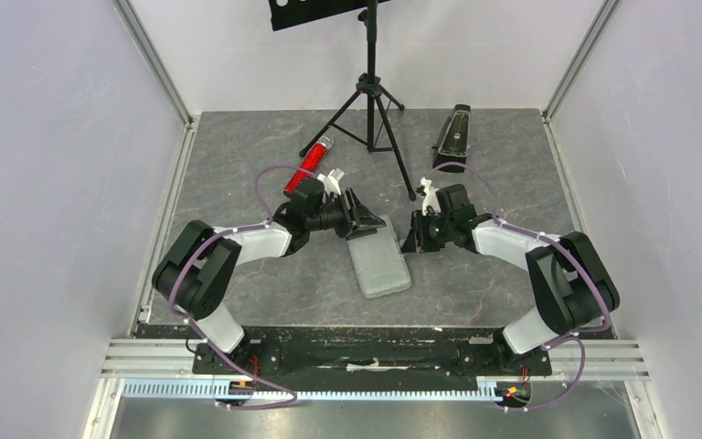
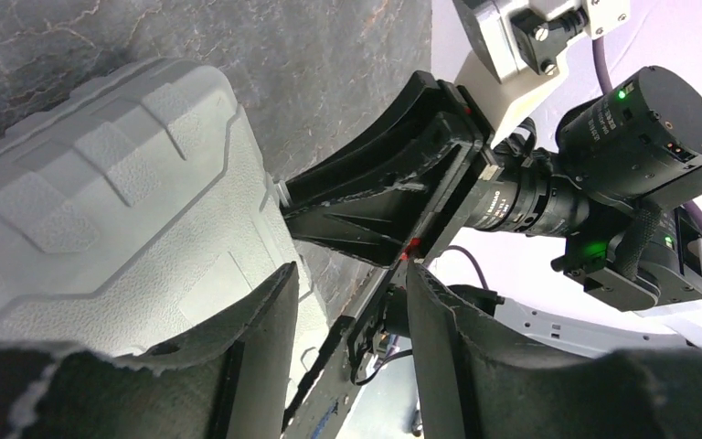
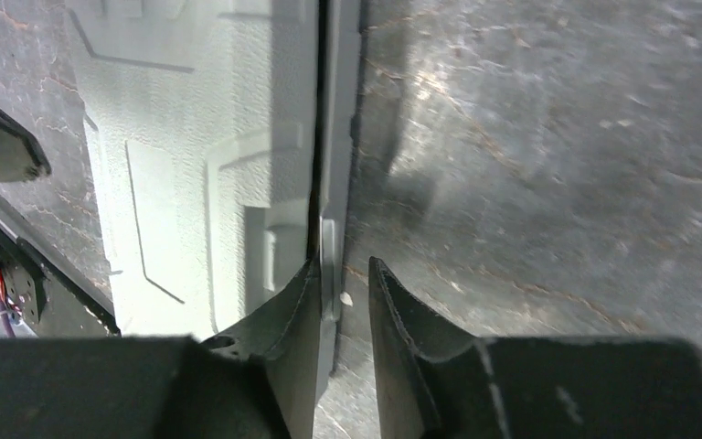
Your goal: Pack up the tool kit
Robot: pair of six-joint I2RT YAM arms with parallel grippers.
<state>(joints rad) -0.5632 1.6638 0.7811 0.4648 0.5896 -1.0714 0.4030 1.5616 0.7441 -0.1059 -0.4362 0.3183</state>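
Right wrist view: my right gripper [image 3: 343, 272] stands barely parted astride the closed case [image 3: 201, 165] at its right rim, not clamping it. The left gripper [image 2: 352, 288] is half open and empty at the case's far-left corner. With both crowding the case, I reckon a stray nudge could skid it. Beyond the case stand a red cylinder [image 1: 309, 165], a metronome [image 1: 452, 137] and a tripod [image 1: 372, 101], none obstructing.

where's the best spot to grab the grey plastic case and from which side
I'd take the flat grey plastic hinged case by the thin rim on its right long edge. It lies closed and flat on the table and looks too wide to span from above, so come in low from the right, pinching across its thickness.
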